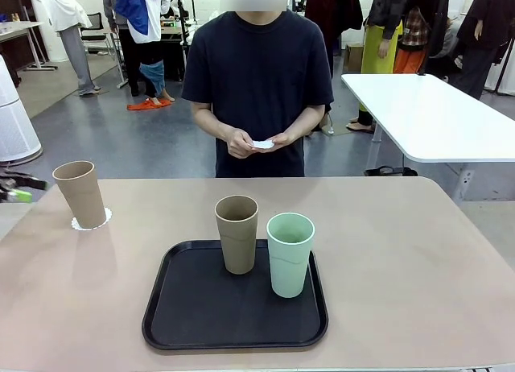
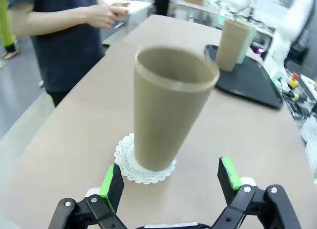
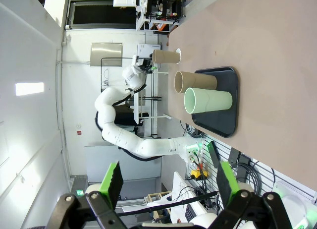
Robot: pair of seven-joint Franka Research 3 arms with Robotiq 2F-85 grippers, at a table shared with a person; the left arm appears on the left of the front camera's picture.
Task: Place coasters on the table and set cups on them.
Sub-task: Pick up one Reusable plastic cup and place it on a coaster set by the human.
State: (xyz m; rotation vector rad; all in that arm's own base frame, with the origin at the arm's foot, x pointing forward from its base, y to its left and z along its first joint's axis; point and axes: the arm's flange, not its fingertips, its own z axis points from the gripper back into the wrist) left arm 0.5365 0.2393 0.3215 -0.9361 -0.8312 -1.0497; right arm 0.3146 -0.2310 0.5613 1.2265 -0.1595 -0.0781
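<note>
A tan-brown matte tumbler stands on a lacy white doily left of the black tray. The left gripper gapes wide just beside it.

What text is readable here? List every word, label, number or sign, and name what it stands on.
No text can be read anywhere.
Tan cup on its coaster, second tan cup, mint cup: plain, no print.
Black tray: no label.
Wall sign, red and white, in the right wrist view: too small to read.
</note>
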